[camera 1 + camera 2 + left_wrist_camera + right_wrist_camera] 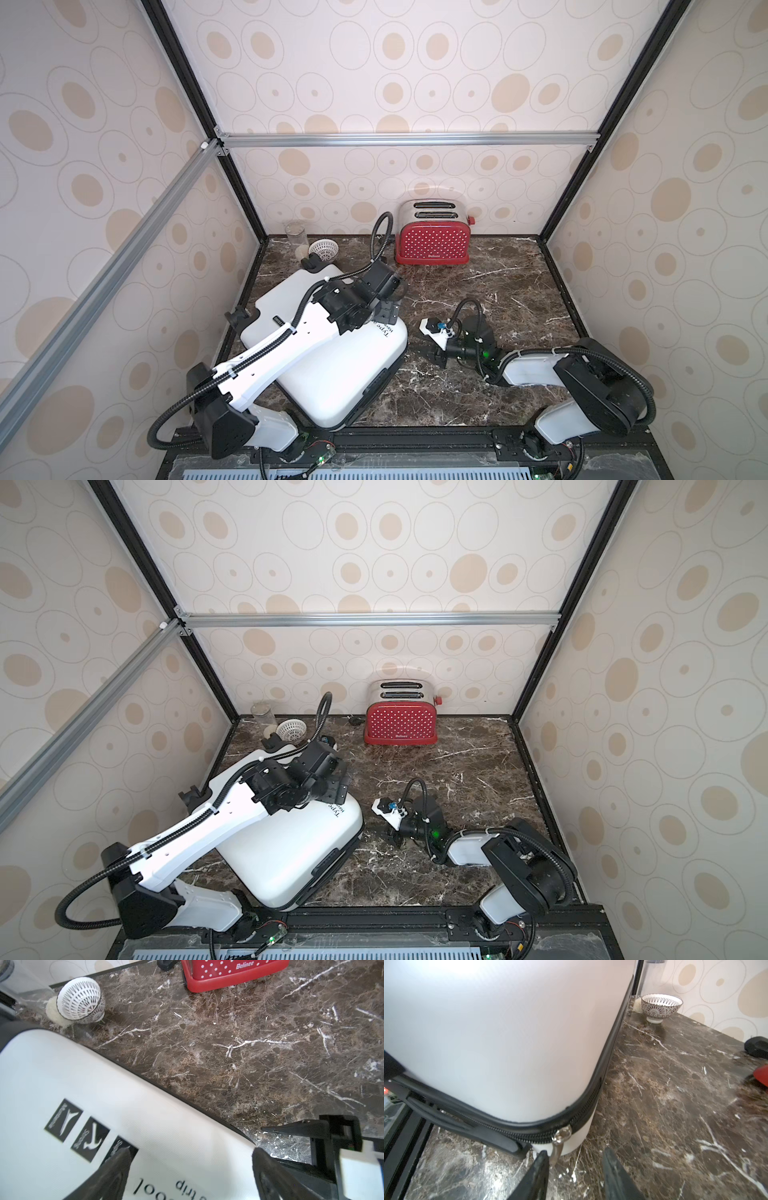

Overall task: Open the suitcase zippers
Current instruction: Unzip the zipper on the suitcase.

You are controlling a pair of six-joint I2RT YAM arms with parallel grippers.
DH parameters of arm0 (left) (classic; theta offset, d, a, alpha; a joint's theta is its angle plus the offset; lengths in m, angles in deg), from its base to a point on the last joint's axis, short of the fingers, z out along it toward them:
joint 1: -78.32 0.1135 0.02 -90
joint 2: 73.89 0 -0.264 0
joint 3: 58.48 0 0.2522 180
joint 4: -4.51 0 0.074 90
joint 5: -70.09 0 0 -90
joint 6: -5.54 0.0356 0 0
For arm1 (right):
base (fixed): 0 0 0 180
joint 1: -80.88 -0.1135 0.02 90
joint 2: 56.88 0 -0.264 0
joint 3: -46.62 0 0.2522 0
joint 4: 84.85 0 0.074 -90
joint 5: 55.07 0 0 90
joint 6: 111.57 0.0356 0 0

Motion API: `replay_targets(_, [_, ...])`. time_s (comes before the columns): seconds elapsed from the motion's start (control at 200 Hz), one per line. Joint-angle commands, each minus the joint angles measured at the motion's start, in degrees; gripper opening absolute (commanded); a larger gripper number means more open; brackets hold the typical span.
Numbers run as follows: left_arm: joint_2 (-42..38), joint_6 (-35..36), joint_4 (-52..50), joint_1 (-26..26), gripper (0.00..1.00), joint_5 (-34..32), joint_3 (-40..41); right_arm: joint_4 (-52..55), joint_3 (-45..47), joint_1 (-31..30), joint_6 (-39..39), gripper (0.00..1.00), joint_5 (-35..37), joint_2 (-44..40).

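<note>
The suitcase [345,374] lies flat on the brown marble table [478,291], its white top shell facing up and the left arm reaching across it. Its two black wheels [313,262] sit at the end away from the robot. Its printed lettering [166,1188] and a row of black badges [76,1130] show in the left wrist view. The left gripper [192,1153] hangs over that top shell near the lettering, its jaws spread wide with nothing between them. One fingertip [257,1151] is close to the suitcase's long edge. The right gripper [575,1159] sits low on the table at the suitcase's rounded near corner, jaws partly apart and clamping nothing. There the black zipper band [586,1108] curves round the seam. A silvery pull [560,1136] sits on the band at the corner, its tab hanging down just beside the inner face of one finger [543,1159]. Whether tab and finger touch is hard to tell from this angle. A black side handle [456,1120] lies along the seam a little way from the pull. Just past the suitcase's wheel end stand a patterned bowl [324,249] and a clear glass jar [296,235]. Well beyond the suitcase's far corner, against the back wall, stands a red dotted toaster [432,245].
</note>
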State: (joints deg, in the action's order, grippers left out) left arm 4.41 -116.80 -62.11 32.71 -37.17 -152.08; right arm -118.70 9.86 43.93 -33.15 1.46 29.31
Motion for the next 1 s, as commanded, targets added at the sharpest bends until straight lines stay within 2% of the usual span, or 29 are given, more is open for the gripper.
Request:
replay_targets(0.0, [-4.73, -6.69, -2.24, 2.07, 0.93, 0.41, 2.33, -1.99, -0.71, -0.01, 1.47, 0.45, -3.92, 1.96])
replay_targets(0.14, [-9.79, -8.79, -0.33, 5.78, 0.93, 3.07, 6.79, -3.1, -1.67, -0.92, 2.74, 0.44, -3.62, 3.45])
replay_targets(0.275, [-9.34, -7.87, -0.66, 7.02, 0.92, 4.59, 8.15, -2.13, -1.87, -1.45, 2.28, 0.41, -2.64, 3.24])
replay_targets(0.44, [-6.55, -6.69, -0.95, 7.11, 0.92, 5.87, 9.74, -1.5, -2.22, -1.64, 1.66, 0.31, 0.83, 3.32])
replay_targets(0.59, [-7.1, -6.55, 0.4, 7.2, 0.92, 7.15, 12.63, -2.13, -3.05, -1.61, 1.18, 0.24, 2.78, 4.48])
replay_targets(0.725, [-7.02, -6.21, 1.76, 7.42, 0.92, 8.97, 15.56, -4.34, -3.29, -1.64, 1.54, 0.1, 4.03, 5.14])
replay_targets(0.865, [-6.41, -5.47, 3.3, 7.48, 0.92, 11.15, 18.14, -5.31, -3.27, -1.55, 1.31, 0.0, 6.78, 4.78])
replay_targets(0.995, [-5.88, -4.34, 5.07, 7.46, 0.9, 13.88, 20.71, -8.63, -3.54, -1.47, 3.02, 0.0, 10.78, 5.68])
